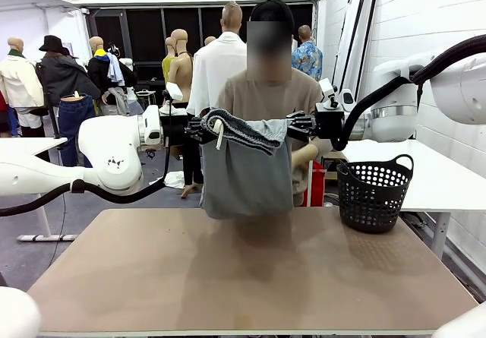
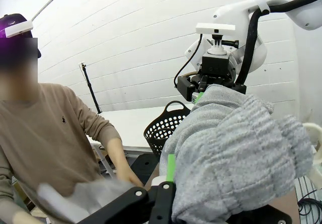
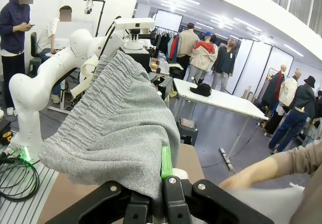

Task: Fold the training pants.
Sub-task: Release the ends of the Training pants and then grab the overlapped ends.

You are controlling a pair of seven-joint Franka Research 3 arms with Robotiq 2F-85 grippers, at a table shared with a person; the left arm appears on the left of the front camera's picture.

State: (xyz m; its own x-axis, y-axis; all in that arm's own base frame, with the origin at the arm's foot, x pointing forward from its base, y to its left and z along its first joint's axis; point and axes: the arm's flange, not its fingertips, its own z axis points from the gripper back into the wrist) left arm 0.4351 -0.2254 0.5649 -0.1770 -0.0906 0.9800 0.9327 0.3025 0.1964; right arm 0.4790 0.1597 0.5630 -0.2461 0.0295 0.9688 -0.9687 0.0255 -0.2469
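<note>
Nearest lies the brown table [image 1: 250,277]. Above the middle of its far edge hang the light grey training pants [image 1: 247,175], stretched between both arms, their lower edge close over the tabletop; I cannot tell whether it touches. The left gripper [image 1: 199,129] is clamped on one end of the gathered waistband [image 1: 239,125] and the right gripper [image 1: 298,125] on the other, with the white drawstring [image 1: 219,134] dangling between them. The jersey looks soft, light and limp, so it should drape and sag wherever it is unsupported. The thick elastic waistband corners seem the firmest hold. Behind stands a person [image 1: 266,95], one hand [image 1: 304,157] just beside the cloth. A black basket [image 1: 374,194] sits on the brown table's far right corner.
</note>
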